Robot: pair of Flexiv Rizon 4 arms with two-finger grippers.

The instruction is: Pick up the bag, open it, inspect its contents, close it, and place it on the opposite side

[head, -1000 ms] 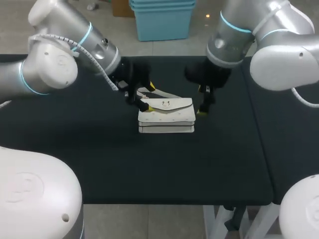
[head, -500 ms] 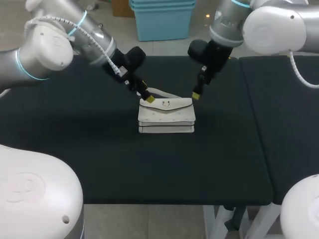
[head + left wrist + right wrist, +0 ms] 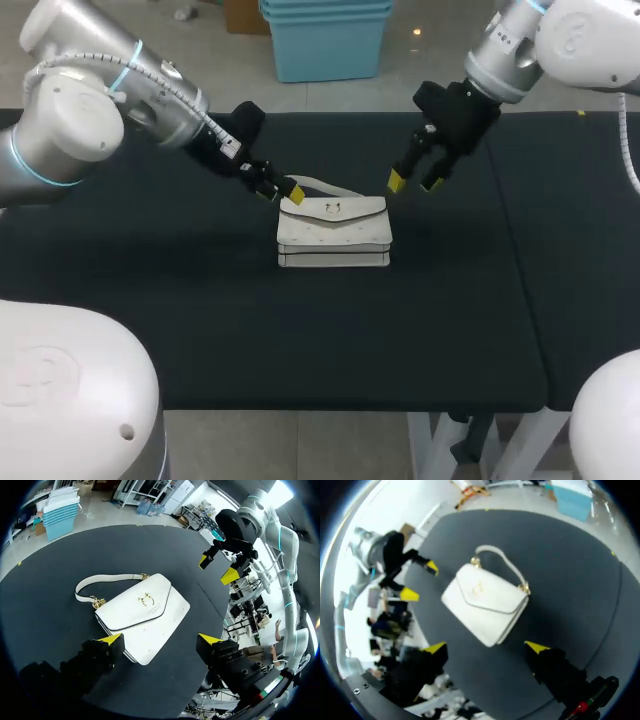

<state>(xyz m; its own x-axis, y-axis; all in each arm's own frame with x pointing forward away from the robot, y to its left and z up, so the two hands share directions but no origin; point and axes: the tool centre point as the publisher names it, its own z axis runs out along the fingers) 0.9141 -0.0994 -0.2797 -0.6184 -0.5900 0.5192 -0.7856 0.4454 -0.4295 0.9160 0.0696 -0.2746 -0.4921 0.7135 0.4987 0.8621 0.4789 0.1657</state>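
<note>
White bag [image 3: 333, 232] sits flat on the black table [image 3: 200, 330], a bit above the middle of the frame in the head view. Its flap is down with the gold clasp [image 3: 333, 209] facing up, and the strap [image 3: 322, 184] loops off its far edge. Left gripper [image 3: 281, 192] hangs just off the bag's upper left corner, near the strap end, fingers spread and holding nothing. Right gripper [image 3: 413, 183] is off the bag's upper right corner, also spread wide, nothing in it. Both wrist views show the whole bag ahead of their own yellow tips, with the fingers clear of it, so neither arm has a grip on it.
</note>
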